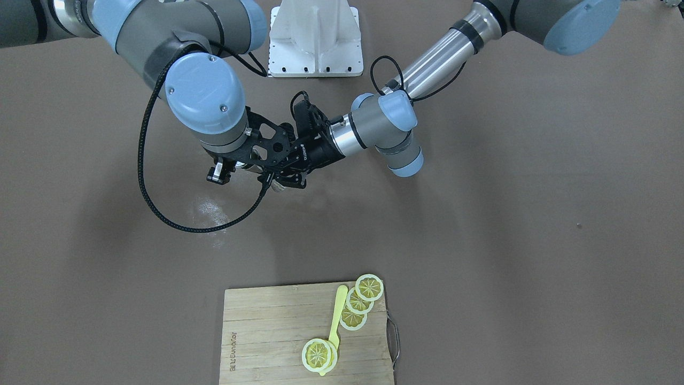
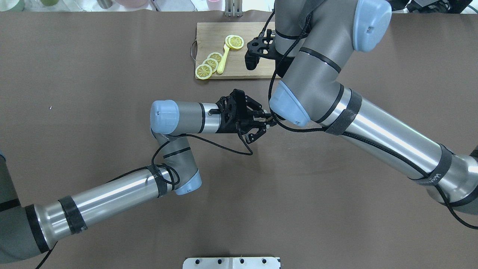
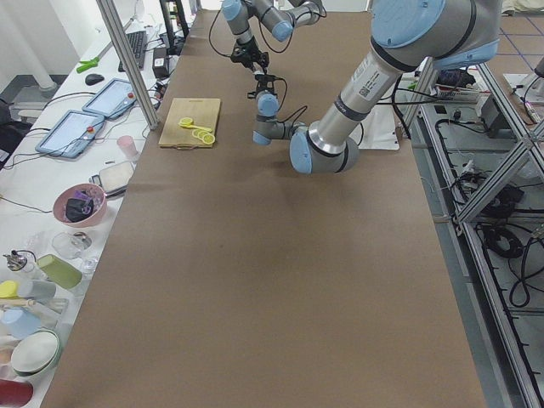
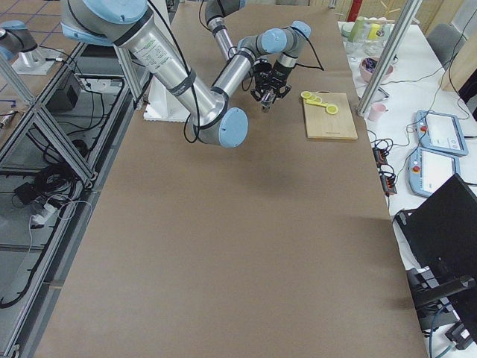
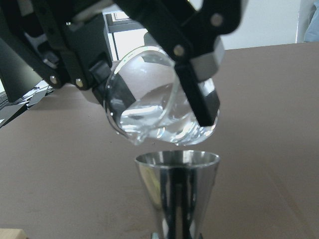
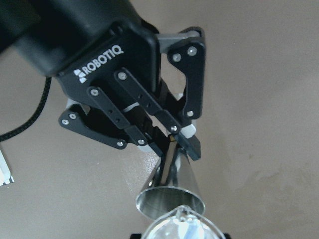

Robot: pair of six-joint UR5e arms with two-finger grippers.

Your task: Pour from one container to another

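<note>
Glass pitcher (image 5: 159,99) tipped over steel jigger (image 5: 177,189), mid-table (image 2: 112,56); pour seemingly at its start.
Clamped across the belly by right gripper (image 5: 157,87), spout low at about 7 o'clock, hanging just above the jigger mouth, apart from it. Clear liquid apparently pooled on the low side, no stream seen. Jigger upright, pinched at the narrow waist by left gripper (image 6: 172,142), jaws closed on it; whether lifted or standing, cannot tell. Pitcher likely light, thin, fragile and slick: best held firm but not crushing on the widest part, clear of the lip. Jigger stiff smooth metal with a small mouth, easy to overshoot, so slow tilt called for. Wooden cutting board (image 2: 209,33) with lemon slices (image 2: 204,71) and yellow spoon (image 2: 223,59) at 12 o'clock of the grippers in overhead view, well apart.
</note>
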